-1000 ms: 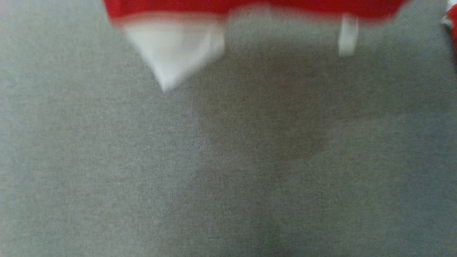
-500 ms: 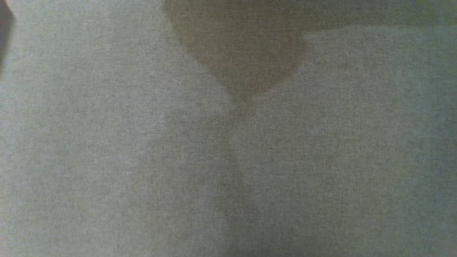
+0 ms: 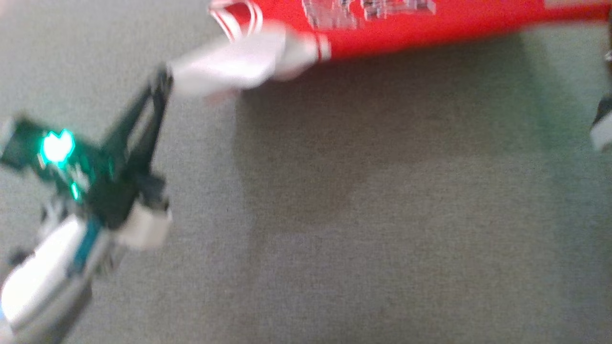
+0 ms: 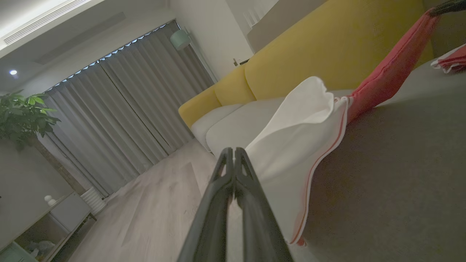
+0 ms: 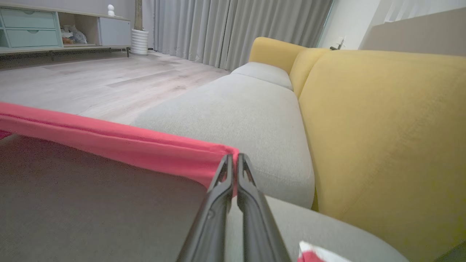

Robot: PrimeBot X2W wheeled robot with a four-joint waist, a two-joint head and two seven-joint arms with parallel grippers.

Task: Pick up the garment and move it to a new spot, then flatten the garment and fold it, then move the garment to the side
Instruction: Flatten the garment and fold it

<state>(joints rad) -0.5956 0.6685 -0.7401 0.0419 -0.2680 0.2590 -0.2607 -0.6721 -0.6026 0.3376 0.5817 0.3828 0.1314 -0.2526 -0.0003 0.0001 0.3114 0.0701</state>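
Garment (image 3: 430,28), red with a white sleeve (image 4: 291,145), is held stretched in the air over the grey sofa seat (image 3: 382,215). Left gripper (image 3: 162,79) clenched on the sleeve. Right gripper (image 5: 233,157) clenched on the garment's red edge. Head view blurred.

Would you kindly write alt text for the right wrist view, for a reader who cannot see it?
The right hand, shut, pinches the corner of a red garment stretched leftward above a grey seat. A yellow sofa back stands at right; grey curtains hang behind.
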